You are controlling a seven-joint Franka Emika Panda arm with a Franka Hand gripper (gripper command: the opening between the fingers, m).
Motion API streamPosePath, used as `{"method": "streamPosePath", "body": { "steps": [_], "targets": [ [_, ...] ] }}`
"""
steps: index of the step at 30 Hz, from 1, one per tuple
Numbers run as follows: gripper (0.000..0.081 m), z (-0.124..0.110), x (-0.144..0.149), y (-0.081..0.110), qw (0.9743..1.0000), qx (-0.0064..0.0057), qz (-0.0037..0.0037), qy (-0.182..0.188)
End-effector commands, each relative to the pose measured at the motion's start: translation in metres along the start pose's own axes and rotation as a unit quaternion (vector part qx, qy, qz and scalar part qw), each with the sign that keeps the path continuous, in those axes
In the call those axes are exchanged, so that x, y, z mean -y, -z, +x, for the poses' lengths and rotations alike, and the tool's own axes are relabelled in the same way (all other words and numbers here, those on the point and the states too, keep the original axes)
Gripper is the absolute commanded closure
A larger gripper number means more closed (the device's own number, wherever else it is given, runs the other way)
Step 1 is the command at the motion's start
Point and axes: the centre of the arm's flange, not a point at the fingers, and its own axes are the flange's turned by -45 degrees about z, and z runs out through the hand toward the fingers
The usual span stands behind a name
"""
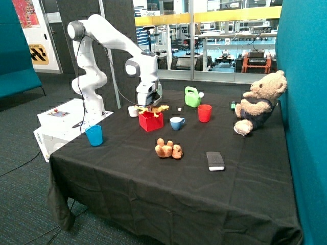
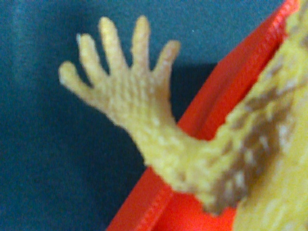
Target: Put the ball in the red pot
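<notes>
The red pot, a square red box, stands on the black cloth near the robot's base. My gripper hangs right over it. A long yellow toy animal lies at the gripper, across the pot's top. In the wrist view its spread foot and spotted body reach over the pot's red rim. A small pale round thing, which may be the ball, lies beside the green watering can, far from the gripper.
A white cup, a blue-and-white cup, a round red cup and a blue cup stand around the pot. A tan plush toy, a dark block and a teddy bear lie further out.
</notes>
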Motion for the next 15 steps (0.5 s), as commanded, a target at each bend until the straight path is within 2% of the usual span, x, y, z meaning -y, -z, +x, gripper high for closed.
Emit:
{"method": "streamPosePath", "body": {
  "steps": [1, 15],
  "targets": [
    [0.0808, 0.009, 0.009, 0.018, 0.9999, 0.0060, 0.00103, 0.013],
    [0.0808, 0.023, 0.020, 0.042, 0.9997, 0.0060, 0.00109, 0.023]
  ]
}}
